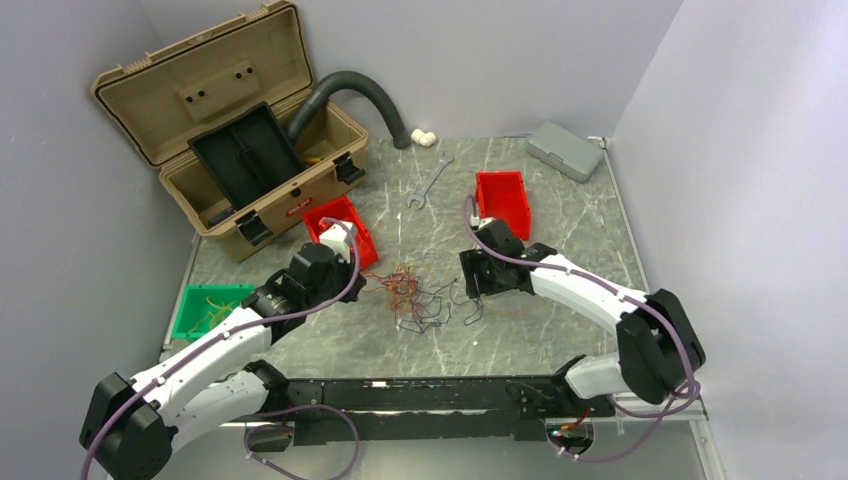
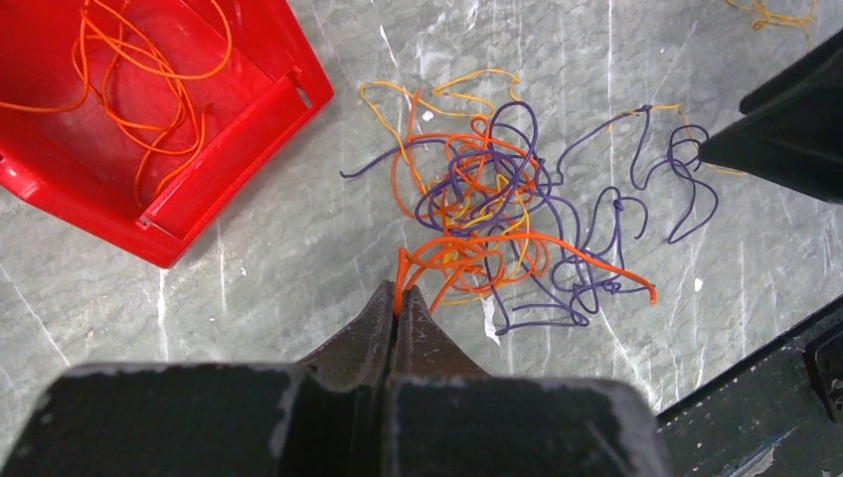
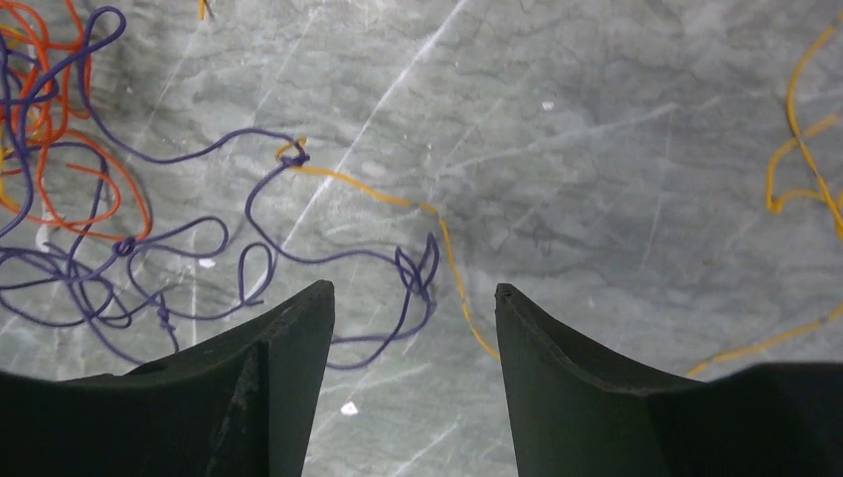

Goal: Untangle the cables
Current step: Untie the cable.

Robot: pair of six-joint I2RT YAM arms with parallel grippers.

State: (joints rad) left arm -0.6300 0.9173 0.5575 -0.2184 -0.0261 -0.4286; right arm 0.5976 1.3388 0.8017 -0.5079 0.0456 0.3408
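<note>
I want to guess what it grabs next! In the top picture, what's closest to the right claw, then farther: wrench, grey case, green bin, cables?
From the right claw:
1. cables, just to its left.
2. wrench, farther back, mid-table.
3. grey case, back right corner.
4. green bin, far left edge.

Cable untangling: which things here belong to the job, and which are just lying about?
Job: cables; left gripper, shut on an orange strand; right gripper, open; red bin holding orange strands.
Lying about: toolbox, wrench, grey case, hose.
</note>
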